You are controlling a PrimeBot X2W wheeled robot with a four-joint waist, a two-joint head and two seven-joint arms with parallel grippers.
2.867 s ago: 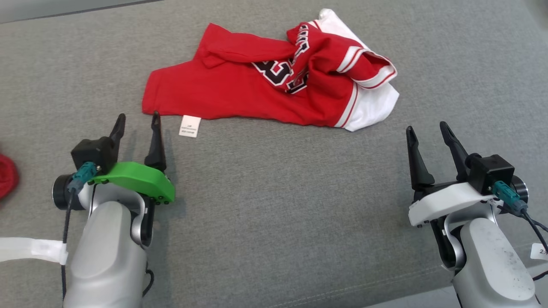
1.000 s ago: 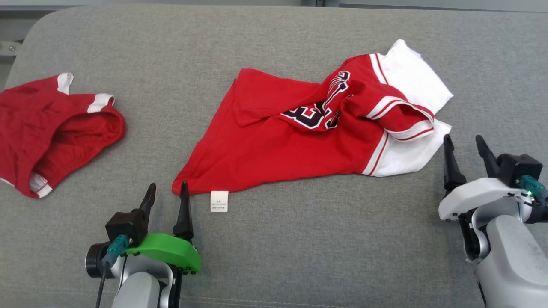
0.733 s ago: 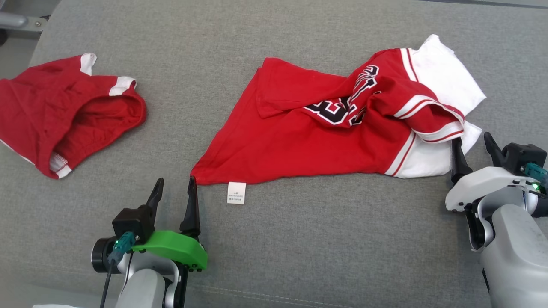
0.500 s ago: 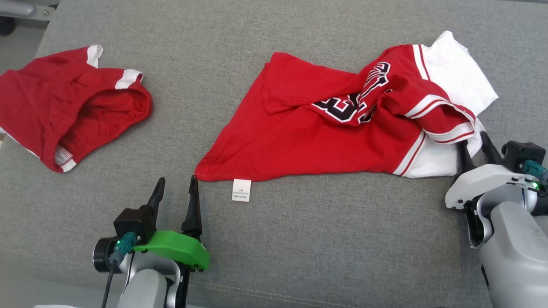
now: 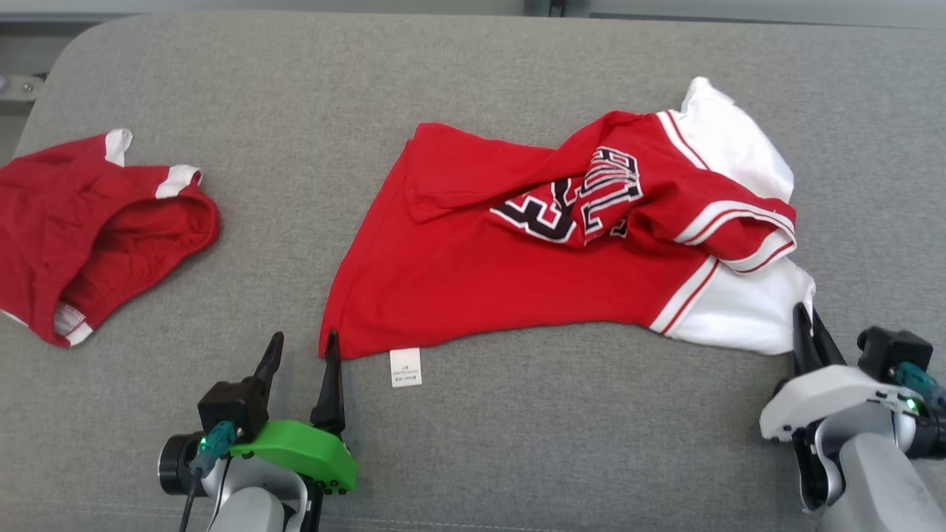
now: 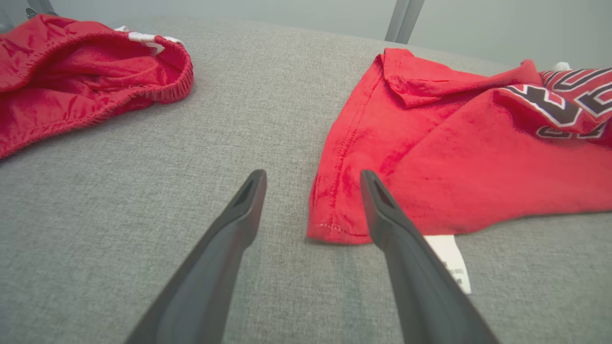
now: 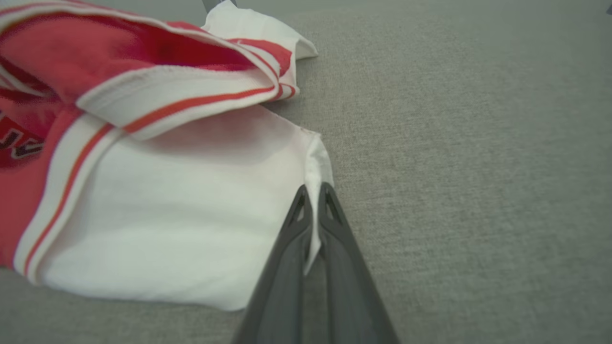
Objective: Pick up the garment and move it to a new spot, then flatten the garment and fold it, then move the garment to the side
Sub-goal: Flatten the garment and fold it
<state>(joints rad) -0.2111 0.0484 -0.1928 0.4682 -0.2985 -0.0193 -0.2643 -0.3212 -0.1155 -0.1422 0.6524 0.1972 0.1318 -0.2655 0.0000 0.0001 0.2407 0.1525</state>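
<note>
red and white, the garment (image 5: 532, 273) lies crumpled on the grey cushion (image 5: 517, 458), stretched between the two grippers. the right gripper (image 5: 805, 319) is clamped on the white corner at its fingertips. the left gripper (image 5: 304, 341) stands spread and holds nothing, with the red hem corner lying between its fingers and the care label (image 5: 405, 367) just to its right. as i read it, only one corner is secured; the lift, move, flattening, fold and shift aside are all left. a second red garment (image 5: 89, 229) lies well off to the left gripper's left.
</note>
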